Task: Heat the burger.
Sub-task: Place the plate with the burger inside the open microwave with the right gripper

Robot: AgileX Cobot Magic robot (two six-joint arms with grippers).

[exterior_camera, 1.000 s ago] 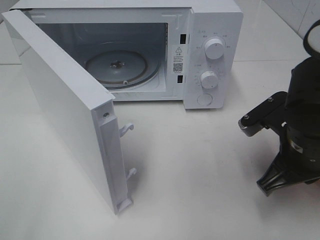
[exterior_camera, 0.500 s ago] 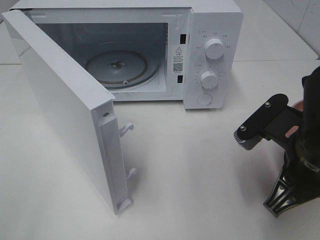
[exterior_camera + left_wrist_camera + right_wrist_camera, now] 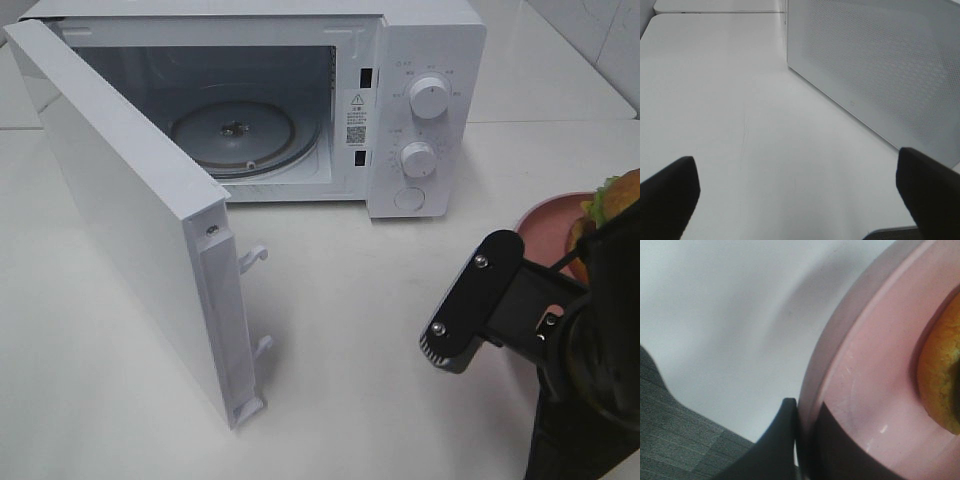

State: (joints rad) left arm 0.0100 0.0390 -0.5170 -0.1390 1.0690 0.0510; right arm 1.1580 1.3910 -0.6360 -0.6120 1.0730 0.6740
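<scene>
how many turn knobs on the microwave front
2. The upper white round knob and the lower white round knob sit stacked on the white microwave oven's right-hand control panel. Below them is a flat round white button, not a knob. None appear hidden.

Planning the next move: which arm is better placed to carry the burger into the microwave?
Right: the right end effector clamps the pink plate carrying the burger; the left end effector is open, outside the microwave door.

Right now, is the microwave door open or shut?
Open. The door stands wide, and the turntable inside the microwave shows.
</scene>
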